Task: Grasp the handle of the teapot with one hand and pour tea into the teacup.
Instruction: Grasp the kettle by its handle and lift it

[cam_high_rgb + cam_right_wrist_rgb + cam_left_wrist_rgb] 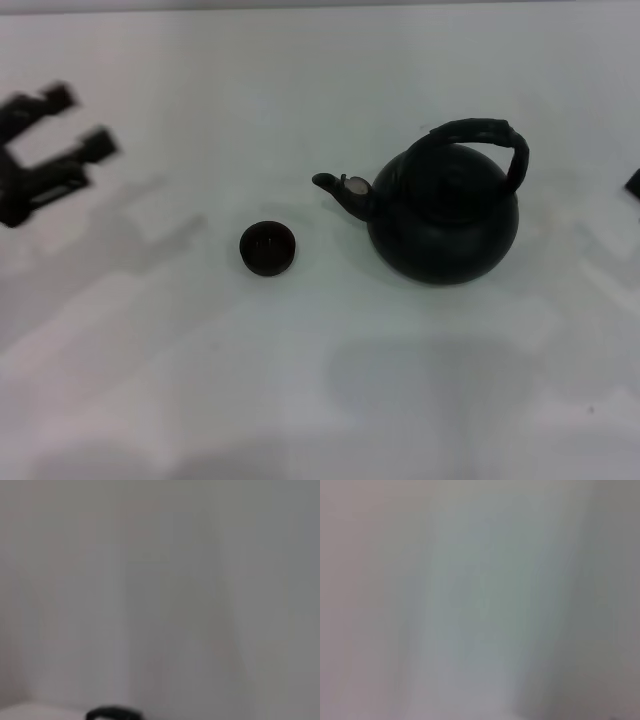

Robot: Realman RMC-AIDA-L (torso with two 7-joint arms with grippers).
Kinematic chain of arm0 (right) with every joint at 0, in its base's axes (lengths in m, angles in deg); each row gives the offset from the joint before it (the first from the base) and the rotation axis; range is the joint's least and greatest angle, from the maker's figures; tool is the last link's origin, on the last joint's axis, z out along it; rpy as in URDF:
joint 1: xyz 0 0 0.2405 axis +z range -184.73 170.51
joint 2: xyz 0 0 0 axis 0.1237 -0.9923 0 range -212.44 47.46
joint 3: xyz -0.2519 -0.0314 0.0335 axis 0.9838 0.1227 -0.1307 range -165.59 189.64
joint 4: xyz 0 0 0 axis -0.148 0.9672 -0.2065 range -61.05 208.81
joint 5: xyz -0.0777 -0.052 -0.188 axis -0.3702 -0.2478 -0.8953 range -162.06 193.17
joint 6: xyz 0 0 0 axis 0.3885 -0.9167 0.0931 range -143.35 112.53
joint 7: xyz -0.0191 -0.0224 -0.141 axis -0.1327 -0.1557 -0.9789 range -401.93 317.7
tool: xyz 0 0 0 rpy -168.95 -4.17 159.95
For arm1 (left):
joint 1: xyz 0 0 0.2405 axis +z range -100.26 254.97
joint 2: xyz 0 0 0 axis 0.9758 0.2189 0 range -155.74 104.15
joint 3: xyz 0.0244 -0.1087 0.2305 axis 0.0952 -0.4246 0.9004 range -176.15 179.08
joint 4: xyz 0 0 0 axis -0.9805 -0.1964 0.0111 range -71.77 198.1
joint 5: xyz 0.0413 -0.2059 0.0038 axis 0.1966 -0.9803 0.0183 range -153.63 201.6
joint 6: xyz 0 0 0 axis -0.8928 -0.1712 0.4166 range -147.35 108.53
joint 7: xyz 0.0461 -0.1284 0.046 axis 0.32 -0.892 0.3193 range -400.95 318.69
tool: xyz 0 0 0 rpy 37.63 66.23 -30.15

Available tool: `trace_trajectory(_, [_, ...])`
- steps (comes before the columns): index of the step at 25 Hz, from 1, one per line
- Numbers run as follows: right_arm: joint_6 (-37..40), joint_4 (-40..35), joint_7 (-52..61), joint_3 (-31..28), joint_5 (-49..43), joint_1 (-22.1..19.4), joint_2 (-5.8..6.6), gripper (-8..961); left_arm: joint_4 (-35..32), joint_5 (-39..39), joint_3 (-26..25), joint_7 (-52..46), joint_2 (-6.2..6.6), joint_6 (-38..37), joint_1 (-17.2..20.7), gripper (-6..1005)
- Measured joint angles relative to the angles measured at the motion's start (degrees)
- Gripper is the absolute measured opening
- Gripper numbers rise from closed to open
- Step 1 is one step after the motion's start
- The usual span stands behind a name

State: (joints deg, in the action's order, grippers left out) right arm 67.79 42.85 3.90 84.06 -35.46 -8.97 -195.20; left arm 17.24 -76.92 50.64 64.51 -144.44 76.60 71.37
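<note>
The teacup point(267, 248) is set on the white table point(420, 390) left of centre, upright, its reddish inside shown. Just beside it, toward the robot's right, the teapot point(444, 213) is stood upright, its spout point(340, 190) pointed at the cup and the handle point(480, 140) arched over its top, untouched. The left gripper point(82, 122) is held at the left edge, well apart from both, its fingers spread. Only a dark sliver of the right gripper point(633, 182) is seen at the right edge; its fingers cannot be made out.
</note>
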Motion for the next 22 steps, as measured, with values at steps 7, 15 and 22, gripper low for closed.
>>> trace_trajectory(7, [-13.90, -18.96, 6.11, 7.64, -8.74, -4.17, -2.83, 855, 16.92, -4.23, -11.74, 20.19, -0.15, 2.07, 0.02, 872])
trace_trajectory(15, [-20.10, -15.50, 5.49, 10.04, -8.34, 2.05, -2.98, 855, 20.66, -5.54, -12.80, 22.23, -0.04, 2.09, 0.97, 873])
trace_trajectory(22, [-22.51, -12.16, 5.46, 10.26, -8.40, 5.20, -2.84, 831, 21.41, -5.67, -12.88, 22.39, -0.09, 1.94, 1.32, 873])
